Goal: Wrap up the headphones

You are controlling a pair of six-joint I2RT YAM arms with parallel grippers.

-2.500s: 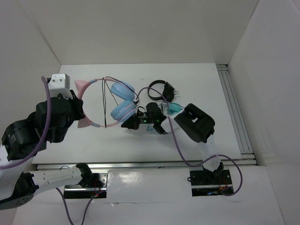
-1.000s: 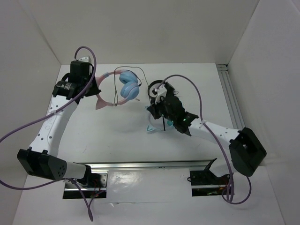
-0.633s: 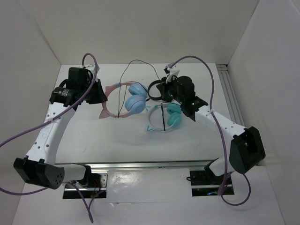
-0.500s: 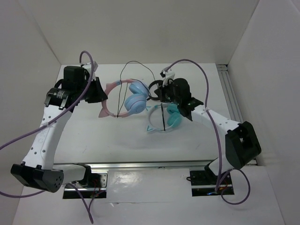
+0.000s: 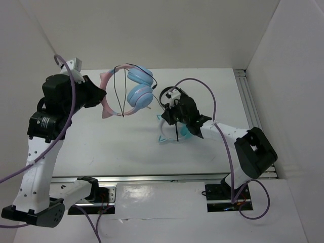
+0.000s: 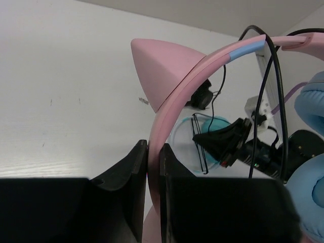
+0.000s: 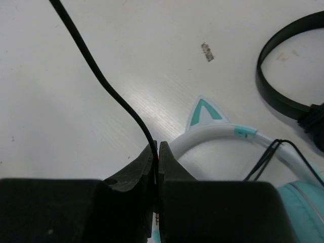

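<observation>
The headphones (image 5: 135,94) have a pink headband, pink cat ears and light-blue cups, and hang in the air at the back left. My left gripper (image 5: 99,96) is shut on the pink headband (image 6: 174,104) just below a cat ear (image 6: 158,68). The thin dark cable (image 6: 263,81) is looped across the headband. My right gripper (image 5: 167,115) is shut on the cable (image 7: 104,83) near its plug end. It hovers low over the teal pair, to the right of the headphones. In the right wrist view the jaws (image 7: 157,148) are pressed together on the cable.
A teal-cupped, white-banded pair (image 5: 174,132) lies on the table under my right gripper and also shows in the right wrist view (image 7: 225,132). A small black pair (image 5: 167,94) lies behind it and shows there too (image 7: 281,83). A metal rail (image 5: 252,114) runs along the right edge.
My left arm has moved the headphones back and slightly to the right. My right gripper has moved up and right over the teal pair, still holding the cable.
</observation>
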